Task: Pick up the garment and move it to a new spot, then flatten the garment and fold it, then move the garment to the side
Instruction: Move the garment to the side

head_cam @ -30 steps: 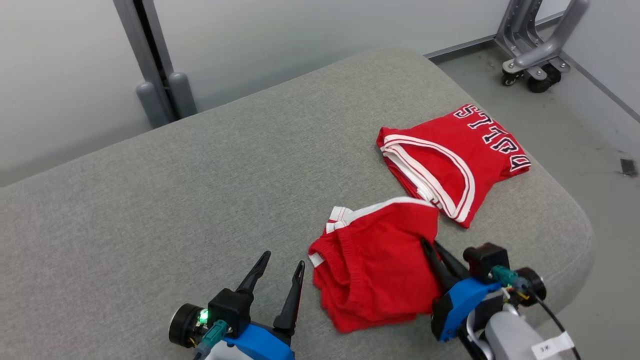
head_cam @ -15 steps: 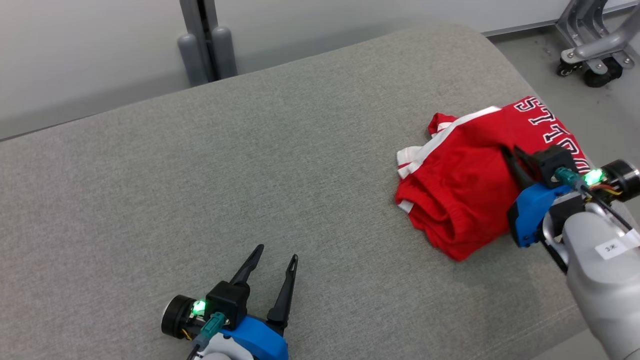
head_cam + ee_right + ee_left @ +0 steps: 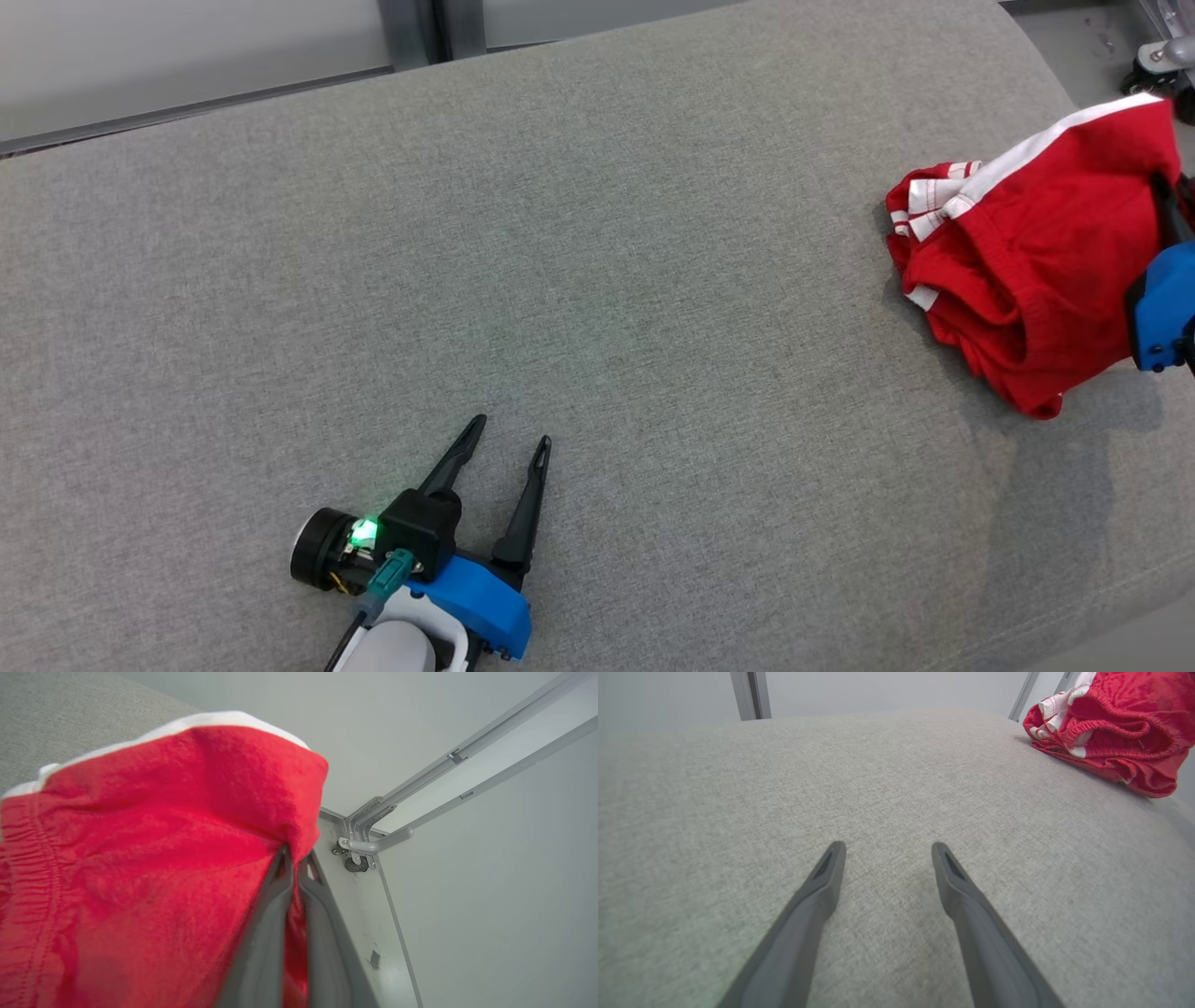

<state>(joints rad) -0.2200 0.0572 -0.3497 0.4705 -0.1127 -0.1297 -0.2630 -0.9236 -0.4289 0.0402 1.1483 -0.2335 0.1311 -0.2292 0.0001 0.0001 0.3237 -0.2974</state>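
The garment (image 3: 1027, 271) is a pair of red shorts with white trim, bunched at the right end of the grey cushion (image 3: 560, 233). My right gripper (image 3: 1167, 201) is at the view's right edge, shut on the garment's upper fold. The right wrist view shows its fingers (image 3: 261, 952) pinched together on the red cloth (image 3: 140, 858). My left gripper (image 3: 512, 430) rests low near the cushion's front, open and holding nothing. Its two fingers stand apart over bare fabric in the left wrist view, with the garment (image 3: 1115, 718) at the upper right there.
A grey metal post (image 3: 425, 28) stands behind the cushion against the pale wall. A wheeled metal frame (image 3: 359, 844) sits on the floor beyond the cushion's right end. The cushion's right edge drops off just past the garment.
My right gripper has carried the garment rightward and farther away, toward the cushion's right end. The head camera has turned too. The left gripper stays open but has moved lower.
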